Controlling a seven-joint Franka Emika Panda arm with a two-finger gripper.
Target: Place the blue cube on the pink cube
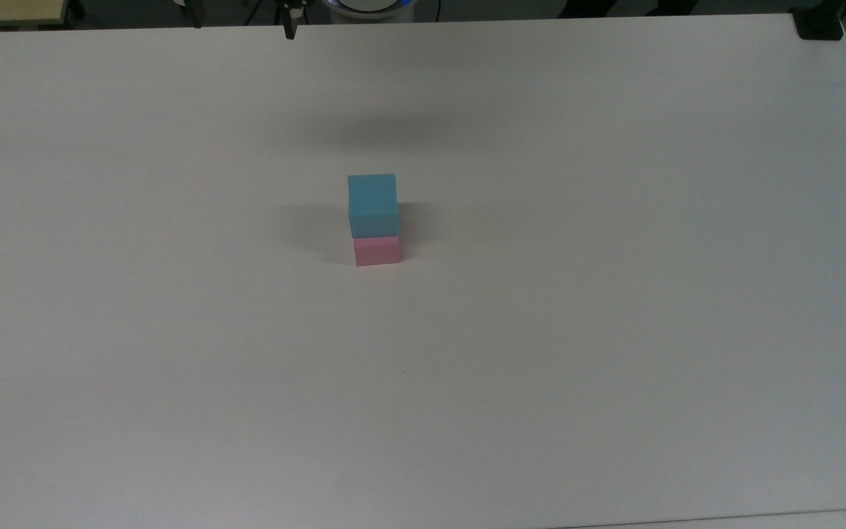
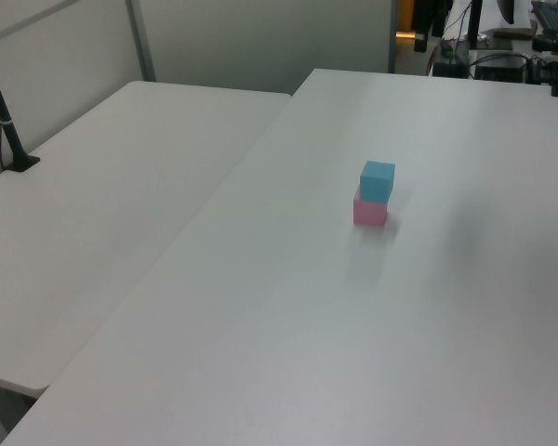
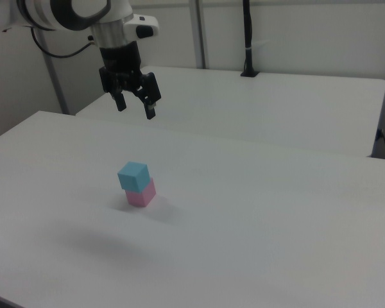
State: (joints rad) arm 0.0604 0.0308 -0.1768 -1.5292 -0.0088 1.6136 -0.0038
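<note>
On the white worktop [image 3: 256, 212] the pink cube [image 3: 142, 193] stands near the middle, and the blue cube [image 3: 133, 176] sits on top of it, turned a little. Farther back, high above, the gripper [image 3: 135, 106] hangs with jaws apart, holding nothing.

One blue cube [image 1: 372, 195], one pink cube [image 1: 377, 250]

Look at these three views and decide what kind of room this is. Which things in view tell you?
Probably a robotics lab or workshop. A robot arm with its tool open hangs above a plain white table; just a blue cube stacked on a pink cube stands there, and cabled equipment sits beyond the far edge.
</note>
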